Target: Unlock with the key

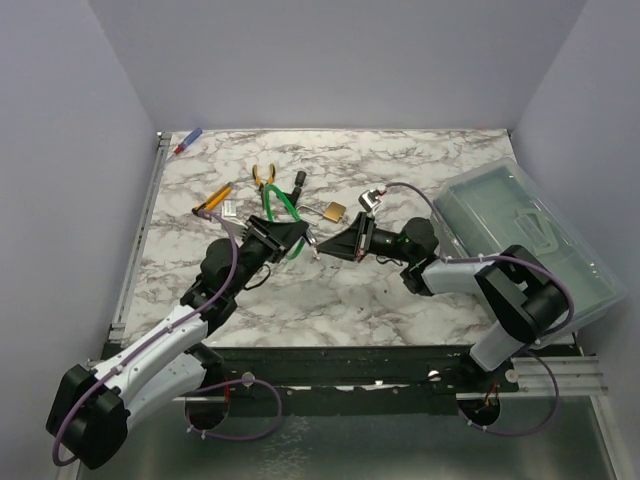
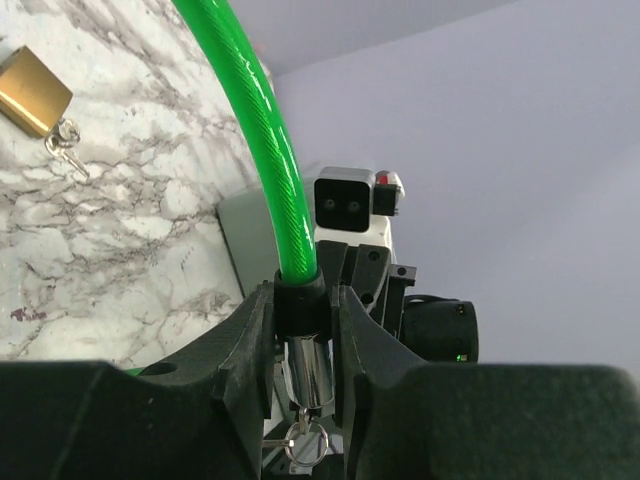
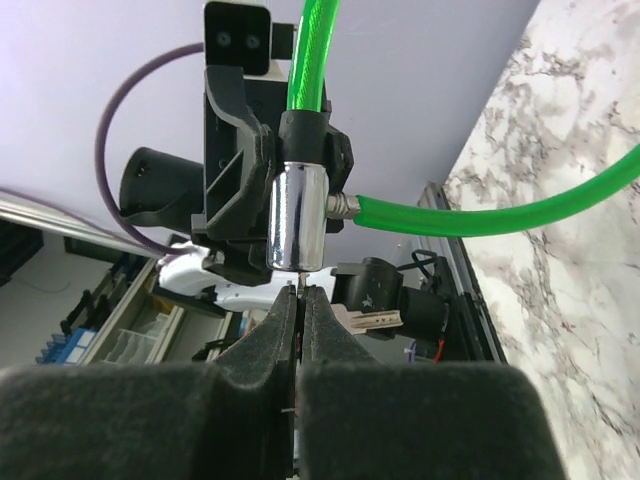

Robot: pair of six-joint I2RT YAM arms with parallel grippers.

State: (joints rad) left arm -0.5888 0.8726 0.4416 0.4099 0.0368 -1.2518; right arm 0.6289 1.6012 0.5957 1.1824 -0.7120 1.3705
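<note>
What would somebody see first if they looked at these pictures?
The bright green cable lock jumps out: it is held up over the middle of the marble table, clamped in the left pincer. The right pincer is shut just under the lock's shiny barrel, seemingly pinching the key. A brass padlock lies on the table behind them.

The key (image 3: 300,289) is partly hidden between the right fingers (image 3: 265,340); a key blade sticks out beside them, under the lock barrel (image 3: 297,215). The cable (image 3: 312,50) is cut off by the top and right edges. From above, key and barrel are too small to be told apart. The padlock (image 2: 30,90) is clipped by the left wrist view's edge.
</note>
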